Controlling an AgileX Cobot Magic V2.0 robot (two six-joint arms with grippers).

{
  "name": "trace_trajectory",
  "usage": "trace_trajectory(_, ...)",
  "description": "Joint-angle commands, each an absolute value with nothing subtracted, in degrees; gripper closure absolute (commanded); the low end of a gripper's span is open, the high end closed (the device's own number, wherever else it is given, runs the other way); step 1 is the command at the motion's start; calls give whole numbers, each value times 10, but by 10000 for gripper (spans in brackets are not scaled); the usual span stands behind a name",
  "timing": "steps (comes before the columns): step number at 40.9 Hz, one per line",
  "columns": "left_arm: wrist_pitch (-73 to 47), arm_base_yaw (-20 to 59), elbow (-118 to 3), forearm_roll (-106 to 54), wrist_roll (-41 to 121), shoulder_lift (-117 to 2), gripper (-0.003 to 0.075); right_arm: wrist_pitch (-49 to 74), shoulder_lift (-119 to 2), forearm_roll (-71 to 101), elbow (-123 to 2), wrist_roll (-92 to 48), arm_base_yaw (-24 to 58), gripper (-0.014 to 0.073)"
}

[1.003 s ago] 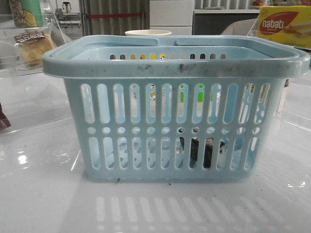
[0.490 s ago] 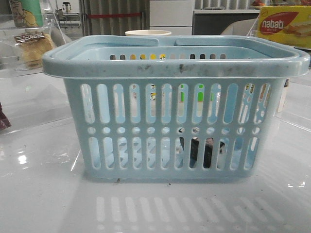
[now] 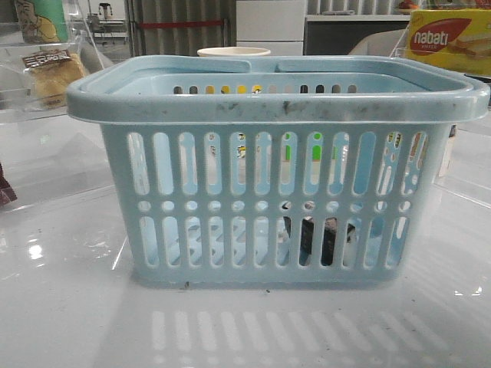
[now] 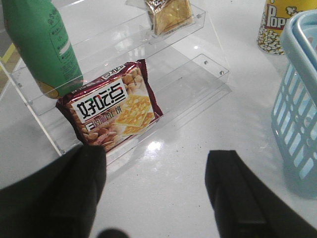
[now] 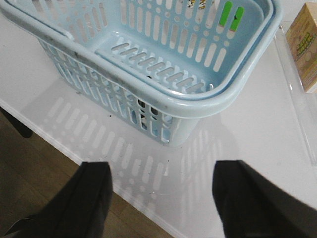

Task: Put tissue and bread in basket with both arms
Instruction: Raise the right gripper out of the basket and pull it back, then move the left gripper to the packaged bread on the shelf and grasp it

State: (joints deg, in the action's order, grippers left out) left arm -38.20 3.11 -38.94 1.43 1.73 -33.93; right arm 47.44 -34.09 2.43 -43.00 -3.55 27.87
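Bread [image 4: 168, 15] sits on the shelf [image 4: 198, 64]; left tool [image 4: 158, 193] and right tool [image 5: 163, 198] gape, empty. Risk: clipping the cracker pack [image 4: 111, 111] while reaching.

The glossy white table [image 3: 69, 307] carries the basket [image 3: 276, 107].
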Motion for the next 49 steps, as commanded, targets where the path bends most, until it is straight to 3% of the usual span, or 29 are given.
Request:
trace_trajectory(1,-318,30,-408,9,12,-356,229,436,-341,18,-444,-34,278,53)
trace_trajectory(11,-303,30,-465,9,12,-477,58,436,-341,18,-444,-34,278,53)
trace_trajectory(28,-172,30,-626,9,12,-754,66,436,-341,18,-444,-34,278,53)
trace_trajectory(49,-166,15,-827,32,12,-1008,66,435,-341,18,-444,-34,278,53)
